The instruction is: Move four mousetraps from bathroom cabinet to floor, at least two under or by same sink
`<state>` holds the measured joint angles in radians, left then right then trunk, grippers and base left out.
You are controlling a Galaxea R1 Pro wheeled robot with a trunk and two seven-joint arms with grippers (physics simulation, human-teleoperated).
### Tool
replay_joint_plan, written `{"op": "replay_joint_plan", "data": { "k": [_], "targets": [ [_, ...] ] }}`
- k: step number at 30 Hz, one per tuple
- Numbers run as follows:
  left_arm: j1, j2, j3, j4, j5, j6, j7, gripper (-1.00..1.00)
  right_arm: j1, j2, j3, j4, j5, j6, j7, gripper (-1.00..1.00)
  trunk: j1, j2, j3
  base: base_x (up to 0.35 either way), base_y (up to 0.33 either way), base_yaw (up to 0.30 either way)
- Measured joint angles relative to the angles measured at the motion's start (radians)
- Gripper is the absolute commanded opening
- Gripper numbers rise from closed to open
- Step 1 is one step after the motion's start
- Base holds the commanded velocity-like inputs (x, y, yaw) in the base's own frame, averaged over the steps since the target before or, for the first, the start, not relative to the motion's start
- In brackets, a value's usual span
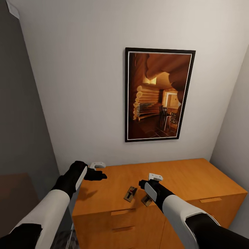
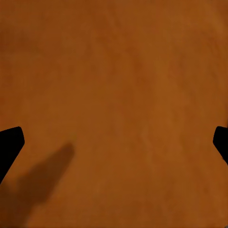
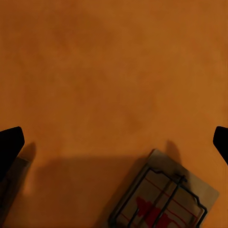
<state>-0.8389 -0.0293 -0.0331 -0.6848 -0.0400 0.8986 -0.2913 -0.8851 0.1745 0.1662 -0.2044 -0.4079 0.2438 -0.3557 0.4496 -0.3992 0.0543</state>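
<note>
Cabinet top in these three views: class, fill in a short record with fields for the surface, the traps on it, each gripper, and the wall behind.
surface: cabinet, orange-brown wood with a flat top and drawer fronts below
traps visible: two mousetraps, one left of the right arm, another partly hidden by that arm
left gripper: open, above bare wood at the cabinet's left end, holding nothing
right gripper: open, above the top, a trap near its fingers
wall: framed picture of a log-cabin interior

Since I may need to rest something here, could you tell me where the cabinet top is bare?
The cabinet top is bare from the right gripper to the right wall, and under the left gripper. It is crowded around the two mousetraps near the front edge.
</note>
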Motion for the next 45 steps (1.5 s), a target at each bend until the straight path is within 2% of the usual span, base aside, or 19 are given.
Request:
{"op": "replay_joint_plan", "data": {
  "k": [45],
  "targets": [
    [0.0, 0.0, 0.002, 0.003, 0.002, -0.01, -0.001, 1.0, 0.003, 0.0, -0.001, 0.002, 0.003, 0.0, -0.016, 1.0, 0.0, 0.0, 0.0, 0.0, 0.0, 0.0]
  ]
}}
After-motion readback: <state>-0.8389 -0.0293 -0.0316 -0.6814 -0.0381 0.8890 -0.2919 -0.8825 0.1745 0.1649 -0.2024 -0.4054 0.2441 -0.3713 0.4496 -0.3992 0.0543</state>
